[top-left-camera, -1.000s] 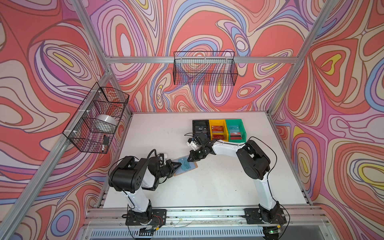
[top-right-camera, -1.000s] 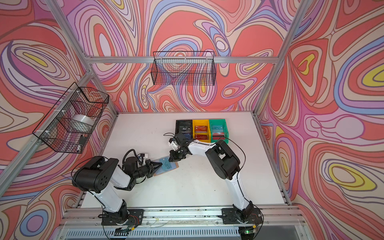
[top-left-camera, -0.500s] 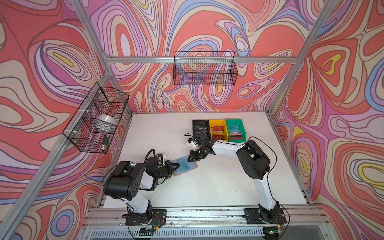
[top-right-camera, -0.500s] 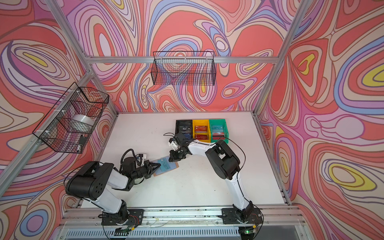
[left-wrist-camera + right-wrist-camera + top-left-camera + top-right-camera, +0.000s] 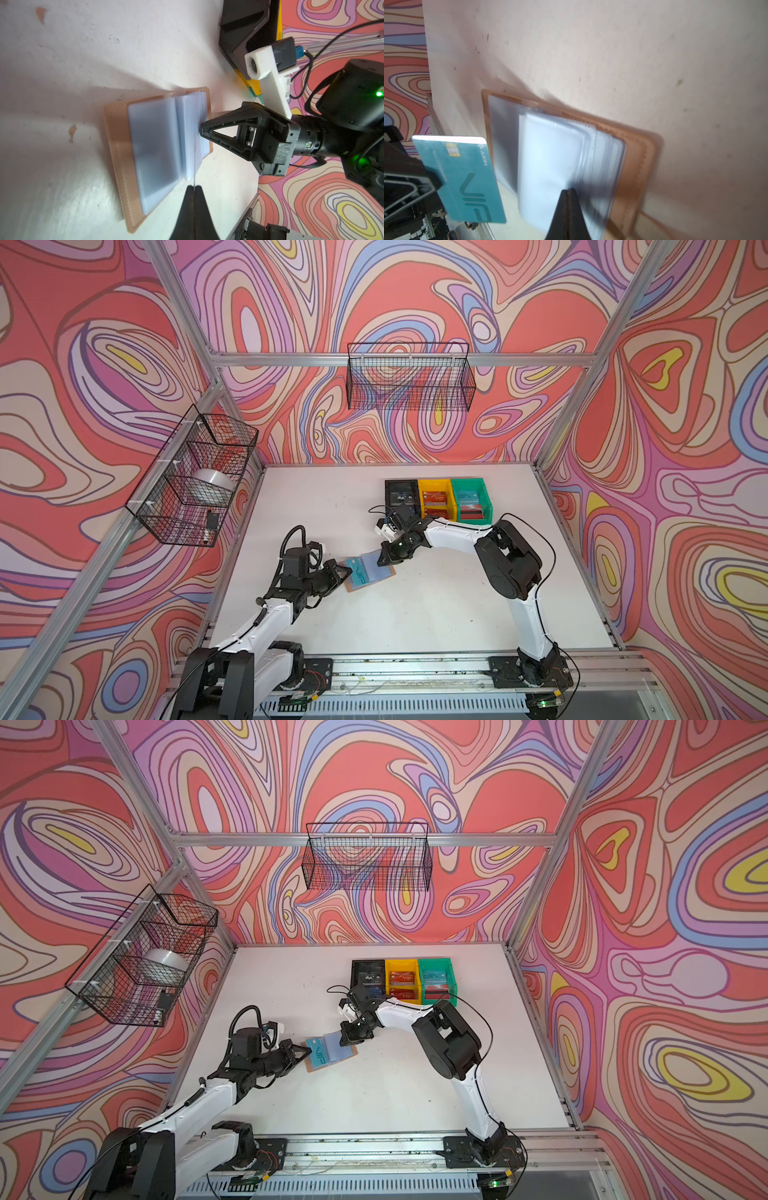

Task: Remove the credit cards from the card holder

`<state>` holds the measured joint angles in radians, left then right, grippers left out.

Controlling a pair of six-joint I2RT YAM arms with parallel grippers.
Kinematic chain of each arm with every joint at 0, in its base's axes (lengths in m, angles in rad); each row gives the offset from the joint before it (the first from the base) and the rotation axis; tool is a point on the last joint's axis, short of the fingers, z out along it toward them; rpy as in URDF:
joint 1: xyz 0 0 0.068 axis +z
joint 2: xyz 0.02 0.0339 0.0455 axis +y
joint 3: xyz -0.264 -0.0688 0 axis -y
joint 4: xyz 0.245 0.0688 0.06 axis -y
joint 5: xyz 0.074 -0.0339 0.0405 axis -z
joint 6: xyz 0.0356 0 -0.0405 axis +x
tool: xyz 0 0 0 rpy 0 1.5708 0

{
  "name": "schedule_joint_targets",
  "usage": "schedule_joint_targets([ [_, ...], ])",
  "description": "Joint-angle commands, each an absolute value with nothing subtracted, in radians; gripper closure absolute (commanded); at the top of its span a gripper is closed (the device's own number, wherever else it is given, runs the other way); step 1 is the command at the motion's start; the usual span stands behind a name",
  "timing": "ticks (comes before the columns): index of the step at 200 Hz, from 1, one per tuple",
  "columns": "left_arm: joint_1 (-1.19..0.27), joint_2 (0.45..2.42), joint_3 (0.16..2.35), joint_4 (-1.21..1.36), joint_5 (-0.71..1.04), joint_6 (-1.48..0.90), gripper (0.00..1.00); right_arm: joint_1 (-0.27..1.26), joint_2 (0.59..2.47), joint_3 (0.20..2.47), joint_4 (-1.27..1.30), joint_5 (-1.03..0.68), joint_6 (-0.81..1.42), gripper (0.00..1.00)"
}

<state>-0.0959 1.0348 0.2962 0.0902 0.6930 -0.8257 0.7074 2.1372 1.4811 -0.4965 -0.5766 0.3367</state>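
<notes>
Between the left gripper's (image 5: pixel 193 188) fingertips sits a teal card (image 5: pixel 467 178), pinched by one edge, the fingers pressed flat on the plastic with no gap showing. Out from there, the card looks free of the plastic and hangs just over the near edge of the card holder (image 5: pixel 639 158), touching no sleeve that I can see.

Across the booklet, the right gripper (image 5: pixel 568 191) has its fingers together too. It looks to have a clear sleeve (image 5: pixel 550 162) nipped between them, lifting that leaf while the tan cover lies open on the table (image 5: pixel 415 614). Nice division of labour: one side anchors, the other draws.

To finish this step well, I'd say draw the card straight back and level, so no corner snags a sleeve mouth or drags the holder along. The anchoring pinch should hold firm until the card is well apart from the booklet. Whether more cards hide in the other sleeves, the blur won't say. The bins (image 5: pixel 434 484) wait well beyond, behind the right arm.
</notes>
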Motion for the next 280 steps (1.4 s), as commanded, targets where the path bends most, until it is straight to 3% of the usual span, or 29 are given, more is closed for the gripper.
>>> schedule_joint_targets([
  [1,-0.087,0.992,0.330,-0.013,0.775,-0.780,1.00,0.696,2.020,1.524,-0.603,-0.644,0.273,0.85],
  [17,-0.088,0.979,0.341,0.003,0.831,-0.770,1.00,0.667,1.967,1.526,-0.613,-0.692,0.267,0.78],
  [51,-0.087,1.001,0.332,0.156,0.939,-0.823,1.00,0.595,1.907,1.468,-0.550,-0.902,0.311,0.74],
  [85,-0.089,1.022,0.322,0.301,1.012,-0.886,1.00,0.588,1.895,1.416,-0.516,-0.993,0.311,0.73],
  [164,-0.104,1.041,0.313,0.437,1.041,-0.956,1.00,0.588,1.878,1.322,-0.432,-1.069,0.340,0.74],
  [209,-0.135,1.087,0.316,0.484,1.029,-0.965,1.00,0.592,1.887,1.252,-0.223,-1.126,0.481,0.77],
  [280,-0.159,1.137,0.313,0.549,1.012,-0.982,1.00,0.615,1.937,1.246,-0.118,-1.149,0.554,0.81],
])
